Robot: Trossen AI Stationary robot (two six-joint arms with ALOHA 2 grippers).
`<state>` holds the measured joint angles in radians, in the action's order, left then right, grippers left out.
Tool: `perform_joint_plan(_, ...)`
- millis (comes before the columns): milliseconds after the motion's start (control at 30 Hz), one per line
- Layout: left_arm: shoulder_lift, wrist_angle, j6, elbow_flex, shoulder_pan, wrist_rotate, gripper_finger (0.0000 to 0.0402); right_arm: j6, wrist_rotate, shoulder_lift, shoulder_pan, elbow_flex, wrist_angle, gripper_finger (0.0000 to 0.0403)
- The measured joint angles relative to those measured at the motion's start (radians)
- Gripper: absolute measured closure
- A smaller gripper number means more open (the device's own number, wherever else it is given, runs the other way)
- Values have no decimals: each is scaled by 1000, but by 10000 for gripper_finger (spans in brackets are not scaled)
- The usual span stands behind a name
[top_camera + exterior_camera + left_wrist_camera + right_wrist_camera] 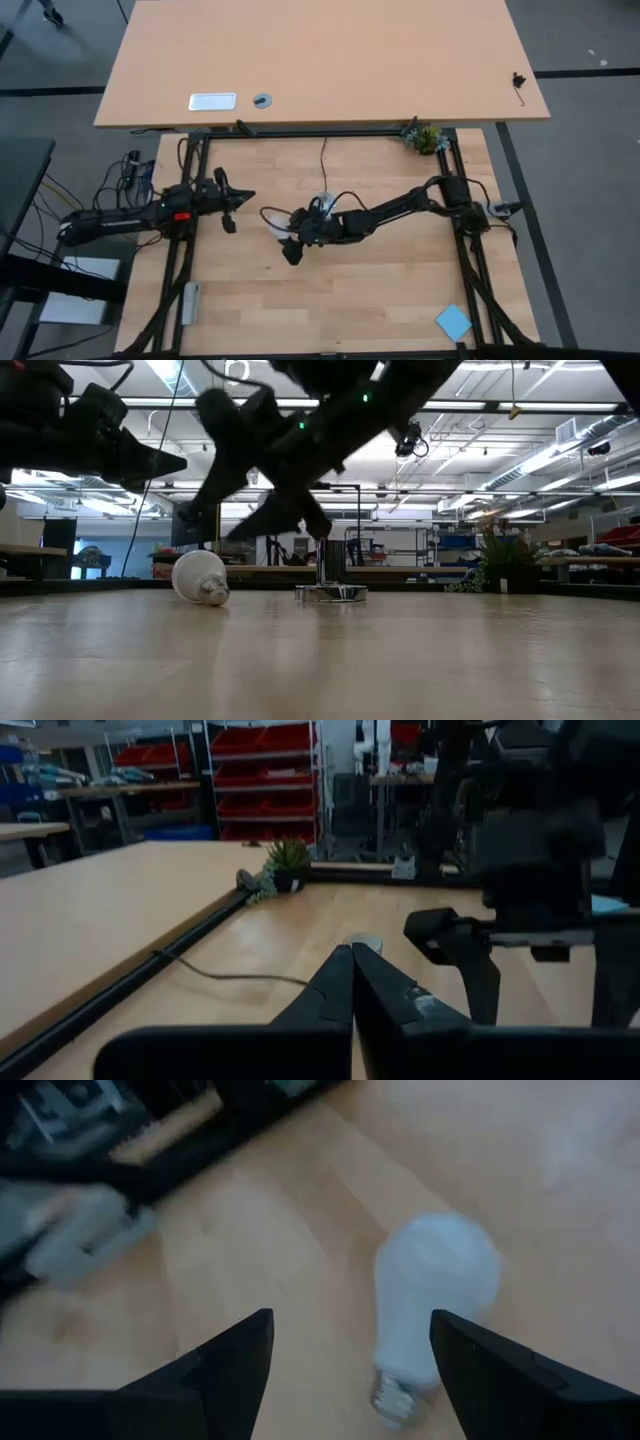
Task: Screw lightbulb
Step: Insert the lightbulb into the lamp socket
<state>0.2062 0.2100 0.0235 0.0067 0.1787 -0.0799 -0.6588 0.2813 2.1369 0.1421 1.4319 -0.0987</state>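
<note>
Nearest to low cam: bare wooden tabletop (420,660), nothing on the front part.

Mid-table: lightbulb (199,577) lying on its side on the wood, screw end on the surface and pointing toward the cam side, white globe away. Untouched, free of both arms. In high view it's a small white shape (277,219) just beside the right arm's tip. Right wrist view shows it (430,1295) ahead of and between that arm's own fingers, not touching either.

Right end effector (350,1365): fingers spread wide, nothing between them. It hangs above the tabletop near the bulb, arm stretched across from the right side toward centre (293,252).

Just beyond the bulb: socket base (331,590), shiny, upright on the tabletop, a dark cord (323,160) running off toward the far edge. Bulb and socket near each other but apart.

Left end effector (352,982): fingers pressed together, empty, parked over the left side of the table (229,208), clear of the bulb.

Far end: small potted plant (427,139) at the back right corner of the frame.

Step in hand, as I read it: approach for pickup; no grasp yet. Next move needs: lower right arm, fingers straddling the globe, close gently (round, will roll), then tip screw end down over the socket.
</note>
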Motion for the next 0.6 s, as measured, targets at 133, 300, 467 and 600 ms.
perform_joint_plan(133, 35, 38, -11, 0, 0, 0, 398, -18, 0, 36, 0, 0, -49, 126)
perform_joint_plan(300, 69, 52, -30, 0, 0, 1, 374, -22, 8, 39, 0, 0, -24, 126)
perform_joint_plan(467, 105, 60, -35, 0, 0, 13, 342, -14, 12, 38, 0, 1, -42, 129)
perform_joint_plan(600, 133, 77, -62, 0, 0, 54, 321, -14, 16, 57, 0, -2, -49, 131)
